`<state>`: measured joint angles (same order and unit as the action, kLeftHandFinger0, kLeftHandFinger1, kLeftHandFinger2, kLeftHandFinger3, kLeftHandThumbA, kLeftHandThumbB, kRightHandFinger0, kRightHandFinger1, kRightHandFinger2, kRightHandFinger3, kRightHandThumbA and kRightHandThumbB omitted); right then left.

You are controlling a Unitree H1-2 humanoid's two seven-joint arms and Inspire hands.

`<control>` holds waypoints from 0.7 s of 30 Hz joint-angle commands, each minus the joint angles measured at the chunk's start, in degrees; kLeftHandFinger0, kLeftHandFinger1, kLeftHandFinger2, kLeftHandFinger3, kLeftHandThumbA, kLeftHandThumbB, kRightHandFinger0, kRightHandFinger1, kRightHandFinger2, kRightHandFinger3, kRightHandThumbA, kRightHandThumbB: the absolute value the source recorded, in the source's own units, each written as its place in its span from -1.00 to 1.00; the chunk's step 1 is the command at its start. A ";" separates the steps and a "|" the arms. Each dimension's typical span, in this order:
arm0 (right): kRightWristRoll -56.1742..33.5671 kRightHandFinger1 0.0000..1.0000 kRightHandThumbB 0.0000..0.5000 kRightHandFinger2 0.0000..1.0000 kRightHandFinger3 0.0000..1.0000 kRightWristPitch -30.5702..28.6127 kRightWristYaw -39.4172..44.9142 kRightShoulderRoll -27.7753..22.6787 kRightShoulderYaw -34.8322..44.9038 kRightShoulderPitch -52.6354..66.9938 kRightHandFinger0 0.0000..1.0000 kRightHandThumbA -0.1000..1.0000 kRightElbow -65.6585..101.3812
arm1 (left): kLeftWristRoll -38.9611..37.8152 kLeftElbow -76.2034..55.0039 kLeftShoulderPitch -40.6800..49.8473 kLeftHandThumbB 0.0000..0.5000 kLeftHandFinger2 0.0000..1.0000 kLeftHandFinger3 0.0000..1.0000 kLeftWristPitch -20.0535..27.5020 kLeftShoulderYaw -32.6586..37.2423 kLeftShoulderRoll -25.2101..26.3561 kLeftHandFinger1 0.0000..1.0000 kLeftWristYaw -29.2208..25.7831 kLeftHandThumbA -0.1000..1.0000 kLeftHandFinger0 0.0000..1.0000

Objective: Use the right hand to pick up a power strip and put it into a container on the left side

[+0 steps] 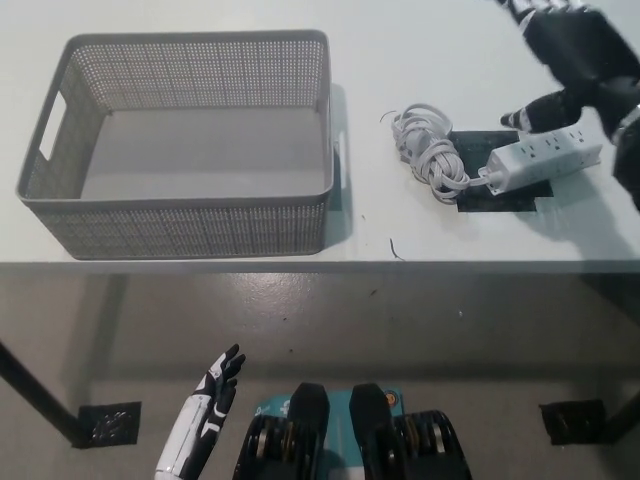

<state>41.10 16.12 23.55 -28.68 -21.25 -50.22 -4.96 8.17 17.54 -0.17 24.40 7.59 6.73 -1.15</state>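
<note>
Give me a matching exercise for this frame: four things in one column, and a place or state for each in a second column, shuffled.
Things:
1. basket
2. power strip
3. coiled cord
4. left hand

Places or states:
A. low at the picture's lower left, below the table edge, fingers apart
B. lies partly on a black patch, under the right hand
C. bundled between the basket and the strip's body
D. on the table's left part, nothing inside

Pairs: 1-D, 2-B, 3-C, 4-A
</note>
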 commanded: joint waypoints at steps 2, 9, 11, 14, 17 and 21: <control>3.92 1.00 0.60 1.00 1.00 1.55 0.92 0.66 -1.64 -4.02 1.00 0.88 -4.23 | 0.32 -1.93 -0.22 -0.35 1.00 1.00 2.53 0.73 1.04 1.00 -1.71 1.00 1.00; 5.45 1.00 0.67 1.00 1.00 1.60 0.47 2.41 -3.80 -4.94 1.00 0.96 -9.79 | -0.17 -1.59 -0.21 -0.36 1.00 1.00 2.53 1.00 1.12 1.00 -1.54 1.00 1.00; 5.47 1.00 0.71 1.00 1.00 0.12 -0.83 2.99 -4.30 -4.91 1.00 1.00 -12.09 | -0.56 -1.43 -0.21 -0.35 1.00 1.00 2.53 0.87 0.98 1.00 -1.43 1.00 1.00; 5.44 1.00 0.68 1.00 1.00 -0.11 -1.75 4.05 -4.58 -4.79 1.00 0.96 -14.19 | 0.07 -1.49 -0.19 -0.35 1.00 1.00 2.53 0.99 1.05 1.00 -1.78 1.00 1.00; 5.82 1.00 0.68 1.00 1.00 -0.14 -2.38 5.21 -5.33 -4.48 1.00 0.99 -16.66 | 0.14 -1.43 0.05 -0.37 1.00 1.00 2.53 1.14 1.09 1.00 -1.82 1.00 1.00; 5.64 1.00 0.70 1.00 1.00 -1.52 -4.97 6.63 -5.61 -4.31 1.00 1.00 -20.15 | 0.09 -1.35 0.01 -0.40 1.00 1.00 2.53 1.16 1.24 1.00 -1.64 1.00 1.00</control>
<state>45.21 16.38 22.93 -22.55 -26.91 -51.49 -23.55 8.28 17.53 -0.11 24.65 8.65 7.08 -1.19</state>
